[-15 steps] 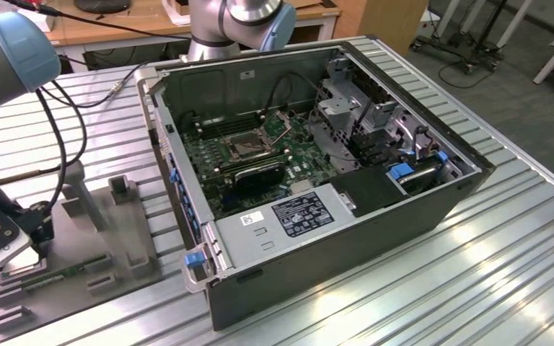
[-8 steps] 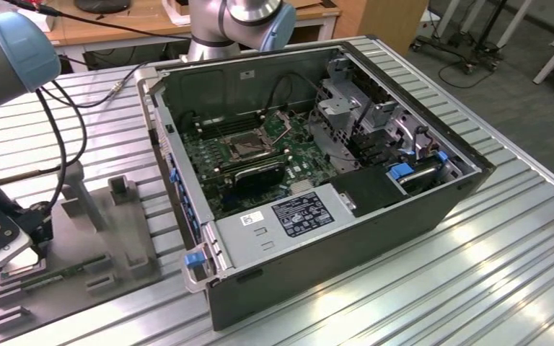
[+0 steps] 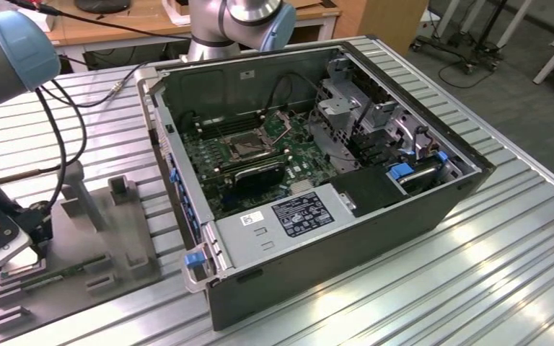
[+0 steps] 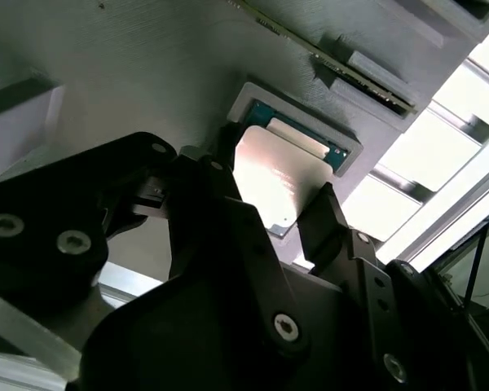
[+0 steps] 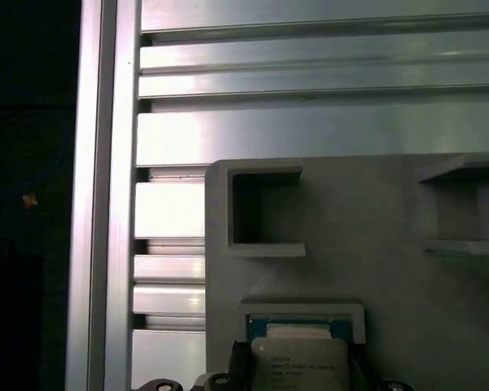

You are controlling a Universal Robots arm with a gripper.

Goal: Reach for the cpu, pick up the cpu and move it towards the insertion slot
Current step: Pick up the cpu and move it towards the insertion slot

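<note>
Slatted metal table [image 5: 310, 122], grey tray [image 5: 391, 269] — cpu [image 5: 300, 362] in its recess [image 5: 301, 309], hand [image 4: 275, 173] astride it, grip unclear.

Slatted table [image 3: 508, 238]: tray [image 3: 147, 282], case [image 3: 354, 245] (open)

Silvery cpu [image 4: 281, 183], teal-green rim — pale grey tray [image 5: 375, 244] — green motherboard [image 3: 306, 144], black case [image 3: 354, 252]
</note>
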